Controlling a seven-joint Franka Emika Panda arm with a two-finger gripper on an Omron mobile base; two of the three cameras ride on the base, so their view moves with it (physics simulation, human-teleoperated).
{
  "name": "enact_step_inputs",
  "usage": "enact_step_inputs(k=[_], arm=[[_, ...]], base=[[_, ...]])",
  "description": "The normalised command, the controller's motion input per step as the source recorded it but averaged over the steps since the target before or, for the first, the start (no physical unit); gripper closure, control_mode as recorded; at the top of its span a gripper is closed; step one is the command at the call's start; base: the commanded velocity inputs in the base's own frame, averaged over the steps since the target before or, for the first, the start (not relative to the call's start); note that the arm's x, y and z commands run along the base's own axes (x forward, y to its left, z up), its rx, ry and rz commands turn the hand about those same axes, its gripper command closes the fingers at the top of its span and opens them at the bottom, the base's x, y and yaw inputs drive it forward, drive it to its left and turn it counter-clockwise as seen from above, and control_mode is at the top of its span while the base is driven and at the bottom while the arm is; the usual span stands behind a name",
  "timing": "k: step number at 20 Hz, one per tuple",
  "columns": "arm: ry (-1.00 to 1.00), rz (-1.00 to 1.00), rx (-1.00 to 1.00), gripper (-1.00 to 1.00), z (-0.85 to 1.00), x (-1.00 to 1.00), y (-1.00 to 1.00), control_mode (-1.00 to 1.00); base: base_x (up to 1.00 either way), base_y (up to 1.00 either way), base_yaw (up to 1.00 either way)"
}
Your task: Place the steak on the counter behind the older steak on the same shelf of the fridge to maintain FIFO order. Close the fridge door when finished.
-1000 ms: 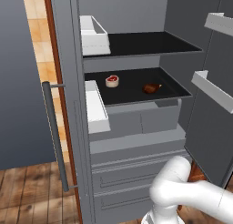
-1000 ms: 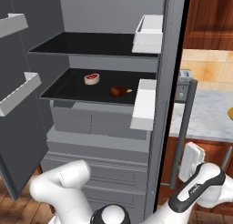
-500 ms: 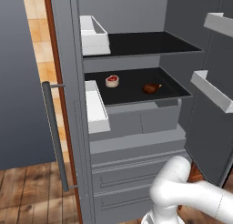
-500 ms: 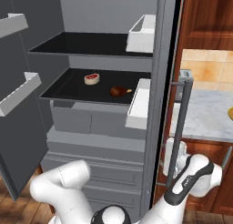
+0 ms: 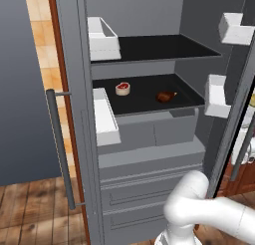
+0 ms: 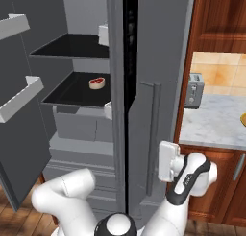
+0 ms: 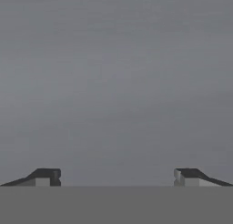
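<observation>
The steak [image 5: 122, 88] lies on the lower black shelf [image 5: 144, 97] of the fridge [image 5: 149, 139], toward the far left of the shelf. The older steak [image 5: 166, 96] lies on the same shelf to its right and a little nearer the front edge, apart from it. In the right base view the steak [image 6: 97, 82] shows on the shelf [image 6: 72, 91] just left of the right door [image 6: 153, 86], which stands swung partway across the opening and hides the right part of the shelf. The gripper [image 7: 117, 175] has its fingers spread wide and holds nothing; ahead of it is a plain grey surface, close up. In the right base view the hand [image 6: 168, 165] sits against the outer face of the right door, low down. The left door [image 5: 69, 114] stands open. The counter [image 6: 216, 122] lies to the right of the fridge, with a toaster [image 6: 194, 90] at its far end.
</observation>
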Motion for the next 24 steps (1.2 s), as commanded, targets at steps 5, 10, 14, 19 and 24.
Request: enact_step_inputs(k=[5,10,14,19,24], arm=[[-0.09,-0.19,-0.03,-1.00,0.15,0.00,0.88,-1.00],[-0.11,-0.27,-0.05,-1.00,0.21,0.00,0.93,-1.00],[-0.10,-0.31,-0.04,-1.00,0.22,0.00,0.85,-1.00],[-0.03,-0.38,-0.06,-1.00,0.22,0.13,0.66,-1.00],[0.03,-0.28,-0.01,-1.00,0.26,0.51,0.03,-1.00]], base=[[0.00,0.00,0.00],[0.00,0.00,0.00],[0.00,0.00,0.00],[0.00,0.00,0.00],[0.00,0.00,0.00]])
